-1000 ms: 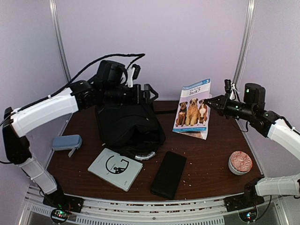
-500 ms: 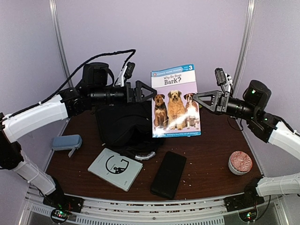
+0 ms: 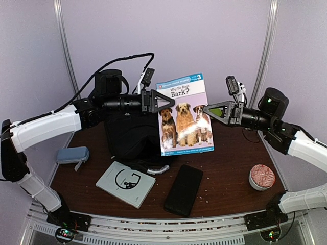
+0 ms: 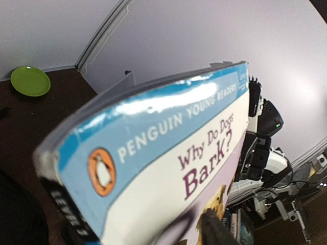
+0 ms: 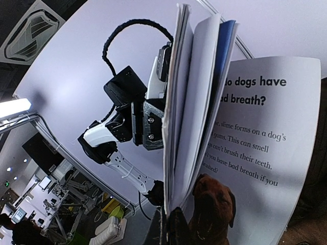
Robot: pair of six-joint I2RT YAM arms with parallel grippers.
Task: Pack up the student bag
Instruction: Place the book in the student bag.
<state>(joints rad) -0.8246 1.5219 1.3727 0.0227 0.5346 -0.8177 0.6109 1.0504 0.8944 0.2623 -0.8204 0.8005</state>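
A book [image 3: 184,115] is hanging between two claws.
The right claw [image 3: 206,108] is clamping its right edge; the left claw [image 3: 164,100] is touching its upper left corner, grip unclear. The student bag [image 3: 130,138] is lying at the surface's [image 3: 230,168] back left.

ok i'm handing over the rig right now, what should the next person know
right fingers: shut on the dog book at its right edge, book upright in the air over the table.
left fingers: at the book's left edge, grip unclear.
bag: on the table behind the book.
done: book lifted.
left: book into bag; notebook, black case, grey pouch lie on the table.
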